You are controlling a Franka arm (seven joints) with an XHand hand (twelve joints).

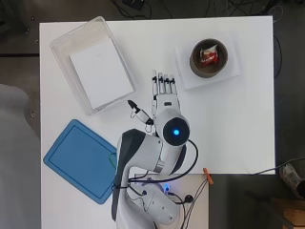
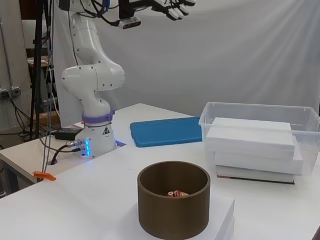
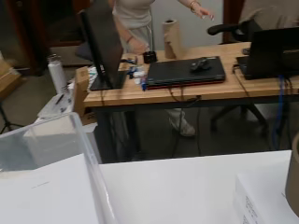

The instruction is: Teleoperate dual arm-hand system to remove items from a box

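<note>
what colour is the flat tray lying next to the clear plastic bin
Blue: the flat rectangular tray with a raised rim shows best in the overhead view.

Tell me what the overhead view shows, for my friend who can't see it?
A white robot arm reaches over a white table, its open hand touching nothing. A clear box of white blocks sits upper left, a brown bowl upper right, a blue tray lower left.

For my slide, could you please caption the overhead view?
Open hand between the clear bin and the brown cup.
</note>
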